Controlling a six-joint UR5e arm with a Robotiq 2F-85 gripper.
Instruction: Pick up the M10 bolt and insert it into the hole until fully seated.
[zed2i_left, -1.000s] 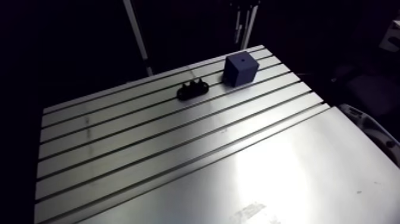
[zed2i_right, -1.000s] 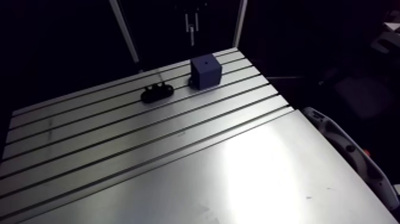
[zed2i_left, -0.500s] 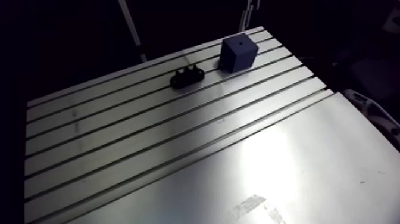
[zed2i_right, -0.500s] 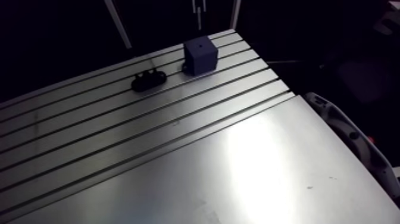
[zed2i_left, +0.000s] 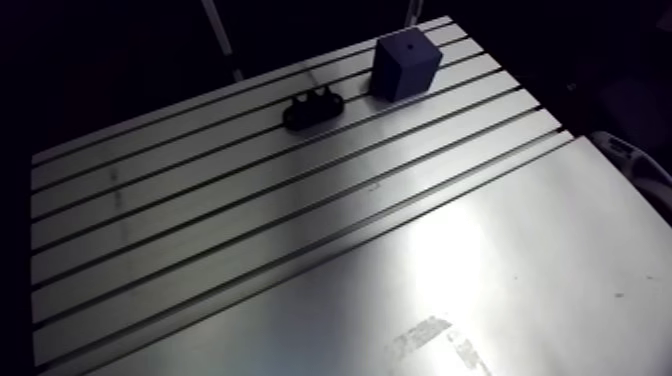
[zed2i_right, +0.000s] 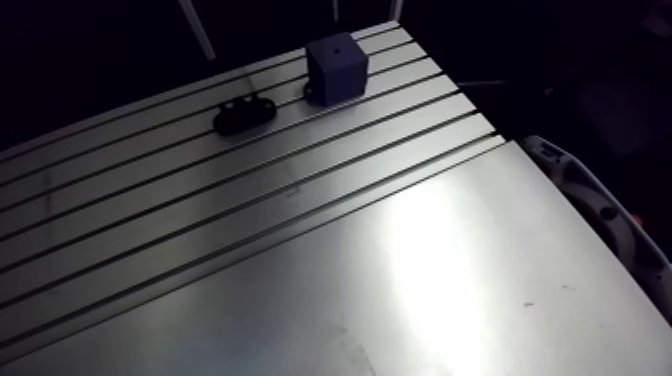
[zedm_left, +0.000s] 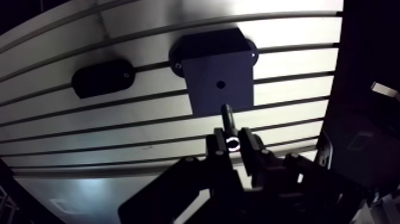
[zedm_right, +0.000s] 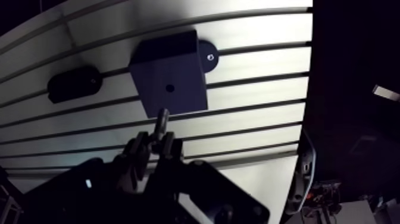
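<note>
Slotted aluminium table (zedm_left: 59, 128) beneath and ahead of the jaws. Bright glare (zedm_left: 286, 18) across the slots ahead. Smooth plate (zed2i_left: 520, 260) behind. Darkness beyond every edge.

The bolt (zedm_left: 227, 117) is gripped between the two fingers of the gripper (zedm_left: 233, 143). It is dark and slender, with a bright ring showing at the clamped end. Its free end is pointed away from the gripper, towards the block (zedm_left: 209, 64). In the wrist view that tip is seen against the block's nearest edge, short of the hole (zedm_left: 220, 84) and not entered into it. The hole is a small round dark opening in the middle of the block's top face. The block is a dark blue cube, set upright near a far corner of the slotted table (zed2i_left: 300, 220).
</note>
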